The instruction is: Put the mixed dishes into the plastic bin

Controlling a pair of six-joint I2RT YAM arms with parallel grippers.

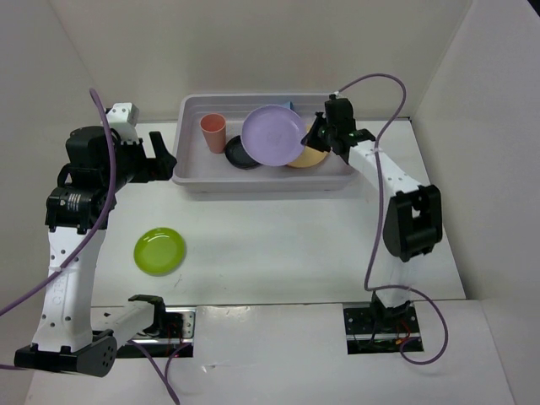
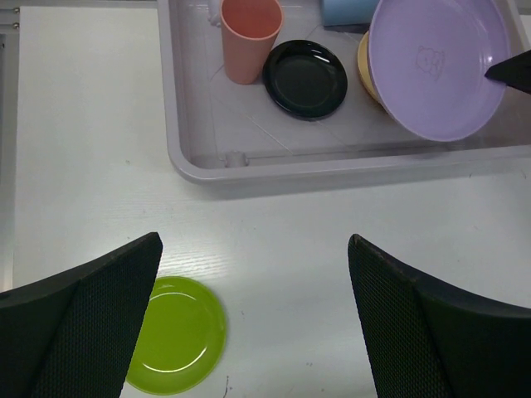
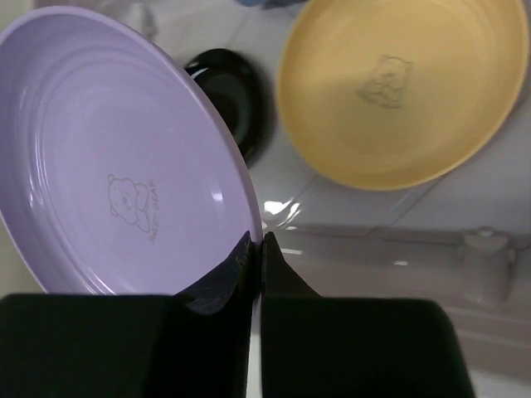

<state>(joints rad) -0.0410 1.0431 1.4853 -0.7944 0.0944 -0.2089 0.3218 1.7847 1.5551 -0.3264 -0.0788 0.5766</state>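
While the right arm reaches in from its base at the table's near edge, elbow raised and wrist bent left over the right end of the plastic bin (image 1: 261,180), the right gripper (image 3: 255,249) is pinched tight on the rim of the lavender plate (image 1: 272,135). Only the plate's edge shows between its two black fingers (image 3: 224,282). The plate hangs tilted within the bin's outline. Seen from overhead it overlaps the small black plate (image 2: 305,79) and the pale orange plate (image 3: 398,91); whether it touches either cannot be told.

The left arm stands folded upright at the left. The left gripper (image 2: 253,249) is above the table just outside the bin, jaws spread wide and holding nothing. The lime green plate (image 1: 159,251) lies alone on the white table (image 1: 287,245), well apart from the bin. A salmon-pink cup (image 2: 249,37) stands upright in the bin beside the black plate, and a blue cup (image 2: 348,12) shows at the far wall.

Plain white panels (image 1: 253,42) wall the table on three sides. The bin is translucent grey-lavender plastic with rounded corners and a rim. The plates are smooth, glossy and round, the lavender and orange ones each printed with a small bear. The left gripper's pads (image 2: 99,332) are finely textured black.
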